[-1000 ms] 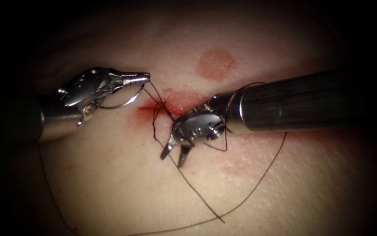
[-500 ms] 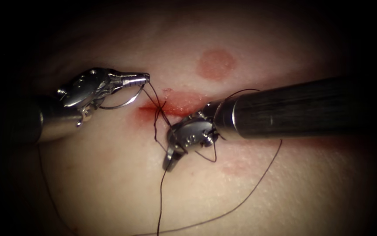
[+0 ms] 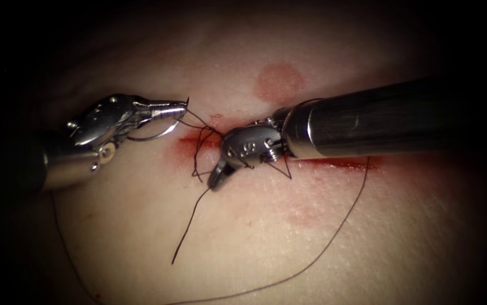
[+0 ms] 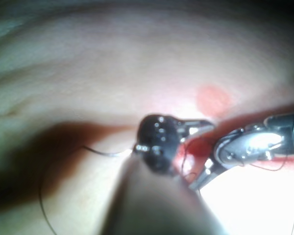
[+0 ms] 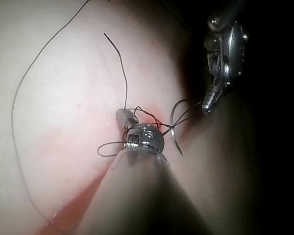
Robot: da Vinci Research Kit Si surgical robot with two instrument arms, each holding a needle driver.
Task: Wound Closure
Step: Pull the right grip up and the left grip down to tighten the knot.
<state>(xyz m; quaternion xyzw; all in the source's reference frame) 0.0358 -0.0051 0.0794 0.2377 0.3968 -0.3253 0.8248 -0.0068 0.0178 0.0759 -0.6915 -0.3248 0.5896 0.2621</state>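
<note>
Tissue was pale pink-beige, with a round reddish-pink spot upper centre of the frame. Red fluid stained the cut as a red line at mid frame. Thread was dark, near black. Both claws, left and right, were shiny silver metal; needle silver; right shaft dark grey.

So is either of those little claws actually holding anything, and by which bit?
The left tool grips the thread in its jaw tips, clear of the tissue. The right tool is shut on the thread near its free end.
</note>
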